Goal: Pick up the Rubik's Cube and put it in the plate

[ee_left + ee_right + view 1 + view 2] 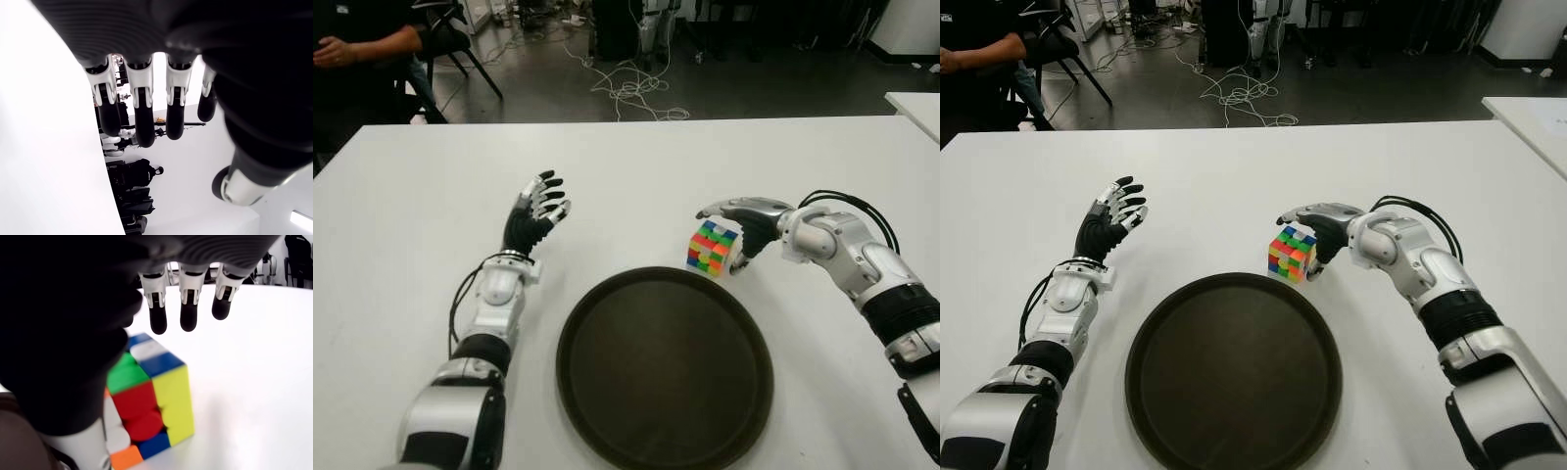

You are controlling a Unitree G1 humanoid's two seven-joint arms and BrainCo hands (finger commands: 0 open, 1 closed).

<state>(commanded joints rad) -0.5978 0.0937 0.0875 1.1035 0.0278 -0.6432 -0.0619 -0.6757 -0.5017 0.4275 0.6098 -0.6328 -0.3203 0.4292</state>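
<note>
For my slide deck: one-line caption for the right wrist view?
Right hand with fingers spread above the Rubik's Cube on the white table.

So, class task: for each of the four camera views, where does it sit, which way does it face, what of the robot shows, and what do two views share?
Left eye view: on the head, facing forward and down at the table; both arms show.
Right eye view: beside it, same scene: Rubik's Cube, plate.
Left wrist view: on the left wrist, looking along the open left hand, holding nothing.
Right wrist view: on the right wrist; right hand over the cube.
Shared: the right wrist and eye views show the cube.
</note>
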